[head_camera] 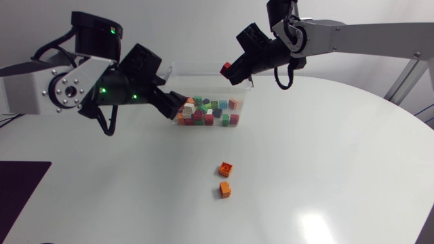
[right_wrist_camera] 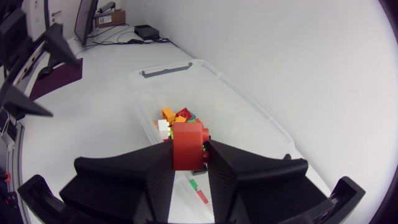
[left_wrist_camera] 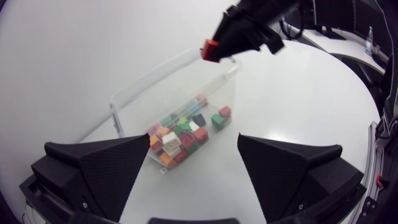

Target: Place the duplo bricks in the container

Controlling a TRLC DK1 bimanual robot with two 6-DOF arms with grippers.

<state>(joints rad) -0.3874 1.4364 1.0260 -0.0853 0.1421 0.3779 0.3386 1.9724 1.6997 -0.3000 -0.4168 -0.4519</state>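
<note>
**Two orange bricks (head_camera: 226,179) still outside the container (head_camera: 196,78); one red brick (head_camera: 226,67) held above it**

Right gripper (head_camera: 230,70): clenched on the red brick, one finger against each side. It hangs over the container's far end, at the rim. The right wrist view looks down at a slant past the brick (right_wrist_camera: 188,144), pinched between the right gripper's (right_wrist_camera: 189,154) wedges, into the clear container (right_wrist_camera: 205,68) beneath. From the left wrist view the same brick (left_wrist_camera: 209,48) pokes out of the gripper (left_wrist_camera: 214,50) tip just above the far rim.

Left gripper (head_camera: 178,106): released, fingers spread wide, nothing between them. It sits at the container's opposite end, the one nearest the left arm. Its own camera shows the container (left_wrist_camera: 161,87) ahead of the left gripper (left_wrist_camera: 194,140), framed by the two fingers.

Container contents: a pile of bricks (head_camera: 207,112) in mixed colours, namely red, green, orange, white and a dark one. The pile (left_wrist_camera: 183,134) is spread across most of the container's length, including the end under the right gripper. The right wrist view shows the pile (right_wrist_camera: 177,118) just beyond the held brick.

Loose pieces: the two orange bricks lie on the white table (head_camera: 325,156), well apart from the container on its near side. They sit close together without touching, one slightly closer to the container than the other.
</note>
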